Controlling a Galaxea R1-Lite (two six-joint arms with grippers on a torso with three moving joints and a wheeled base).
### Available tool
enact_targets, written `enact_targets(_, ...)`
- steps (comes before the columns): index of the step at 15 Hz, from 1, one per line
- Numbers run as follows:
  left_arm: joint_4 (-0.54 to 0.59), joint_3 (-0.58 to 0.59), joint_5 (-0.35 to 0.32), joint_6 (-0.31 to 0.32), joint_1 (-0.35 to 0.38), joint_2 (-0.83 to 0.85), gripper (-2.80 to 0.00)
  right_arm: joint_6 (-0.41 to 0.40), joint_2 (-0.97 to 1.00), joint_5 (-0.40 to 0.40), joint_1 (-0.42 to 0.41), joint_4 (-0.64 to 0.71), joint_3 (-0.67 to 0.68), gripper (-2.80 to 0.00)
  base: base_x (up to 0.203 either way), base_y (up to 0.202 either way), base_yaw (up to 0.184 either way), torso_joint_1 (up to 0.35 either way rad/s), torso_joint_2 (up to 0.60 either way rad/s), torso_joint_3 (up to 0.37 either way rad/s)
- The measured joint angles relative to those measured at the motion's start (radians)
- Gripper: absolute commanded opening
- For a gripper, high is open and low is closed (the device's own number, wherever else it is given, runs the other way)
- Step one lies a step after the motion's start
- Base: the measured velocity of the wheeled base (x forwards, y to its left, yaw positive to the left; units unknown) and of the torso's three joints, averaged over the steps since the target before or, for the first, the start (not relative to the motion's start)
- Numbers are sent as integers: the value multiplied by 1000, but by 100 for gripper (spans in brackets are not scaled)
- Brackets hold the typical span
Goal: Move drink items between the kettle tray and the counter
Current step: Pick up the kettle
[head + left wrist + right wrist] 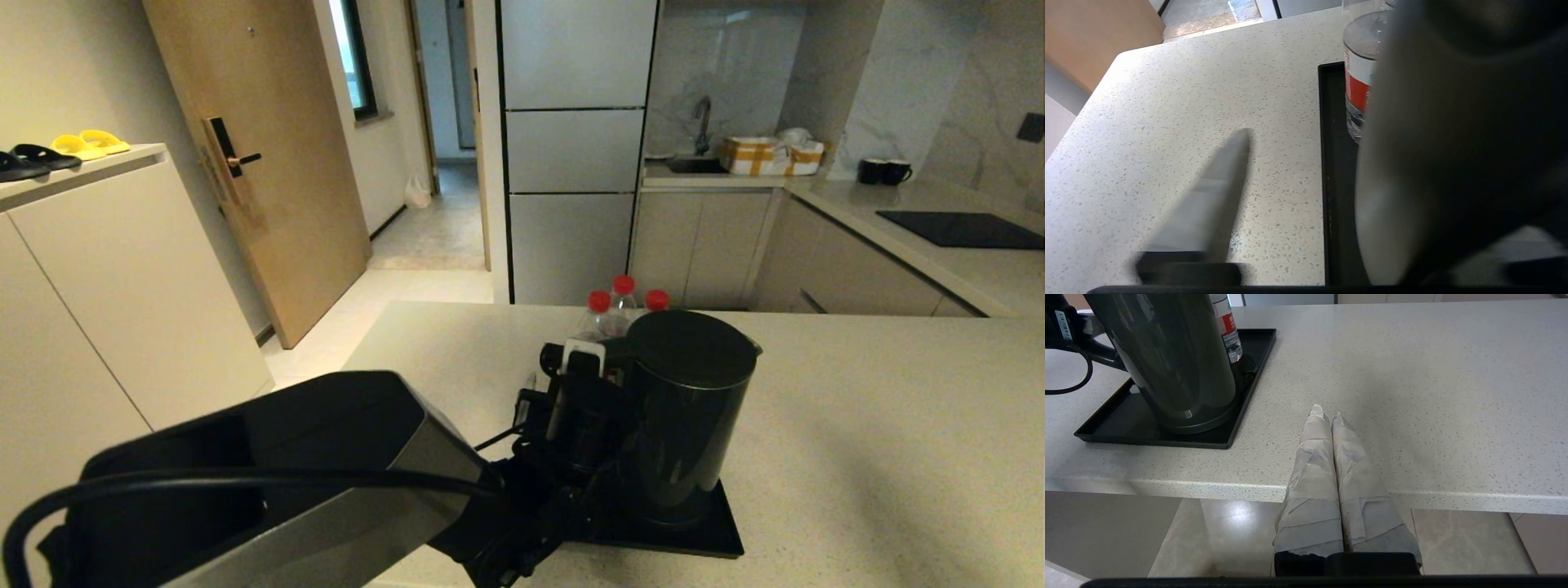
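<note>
- The kettle [690,412] stands upright on the tray [718,535], which lies on the beige tabletop [882,425]. In my right wrist view its base looks slightly tilted, so I cannot tell whether it sits flat.
- Three red-capped bottles [622,306] stand just behind the kettle, on the tray's far end.
- My left gripper [575,412] is at the kettle's left side, where I judge the handle to be. One finger [1208,196] shows out over the tabletop, clear of the kettle; I cannot tell whether the gripper grips anything.
- My right gripper [1329,416] hangs to the kettle's right, its taped fingers pressed together and empty.
- I judge the kettle rigid, glossy and slippery, possibly heavy with water; the handle is the place to hold.
</note>
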Motion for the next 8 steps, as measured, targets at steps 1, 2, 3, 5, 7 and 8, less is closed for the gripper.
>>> enact_targets(1,-7,2,0,-2,1,-2,-280,0,0,0,0,0,0,-280,0,0,0,0,0,0)
enact_targets(2,-19,2,0,-4,5,-5,-280,0,0,0,0,0,0,-280,0,0,0,0,0,0)
enact_targets(3,-19,4,0,-4,5,-8,-280,0,0,0,0,0,0,-280,0,0,0,0,0,0)
enact_targets(5,-27,7,-2,-4,6,-10,-280,0,0,0,1,0,0,-280,0,0,0,0,0,0)
enact_targets(7,-53,16,-1,-3,9,-15,-280,0,0,-1,1,0,0,-280,0,0,0,0,0,0)
enact_targets(8,-53,17,-1,-2,9,-19,-280,0,0,0,0,0,0,-280,0,0,0,0,0,0)
